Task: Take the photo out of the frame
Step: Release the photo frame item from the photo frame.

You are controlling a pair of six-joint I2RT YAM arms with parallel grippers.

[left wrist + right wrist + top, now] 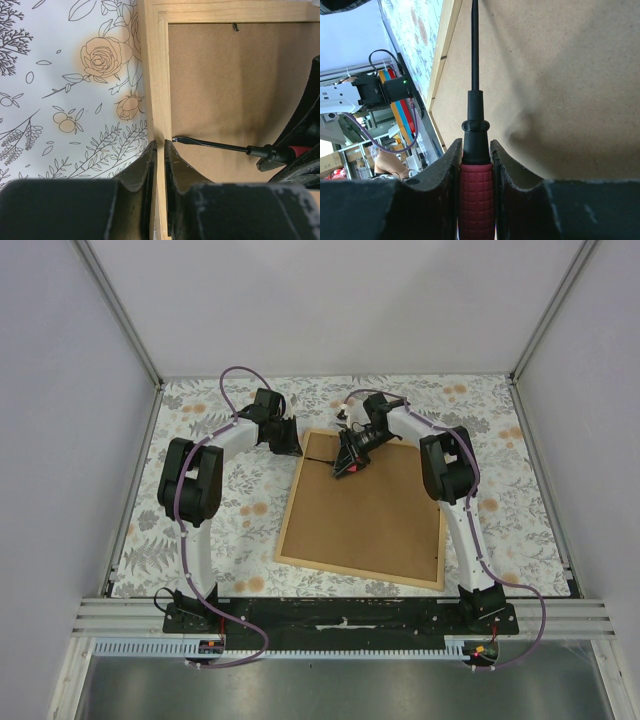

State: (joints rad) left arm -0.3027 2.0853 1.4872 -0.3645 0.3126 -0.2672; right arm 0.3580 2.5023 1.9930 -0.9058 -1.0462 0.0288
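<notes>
Pincer, right (476,145): clamped on a screwdriver (476,190). Both fingers (445,175) press the sides of the red, ribbed handle just behind its black collar. The black shaft runs straight ahead from the fingertips, low over the brown backing board (560,75).

Pincer, left (160,144): fingers (145,170) drawn almost together with only a thin slit between them. Nothing is seen held in the slit. The fingertips sit over the frame's left wooden strip.

Screwdriver, tip: seen from the left wrist, the tip lies just right of the left pincer's fingertips, at the inner edge of the wooden strip where the strip meets the board. The shaft leads away to the right from there, toward the right pincer.

Frame (290,510): light-tan wood, lying flat with its back up on the floral tablecloth (500,430). It lies beneath both pincers, its left strip directly under the left one and stretching ahead of it to the far corner.

Backing board: seated inside the frame, filling the area ahead of and below the right pincer. A small dark tab (235,27) sits at its far edge, well ahead and to the right of the left pincer.

Photo: not visible; only the frame's back shows.
</notes>
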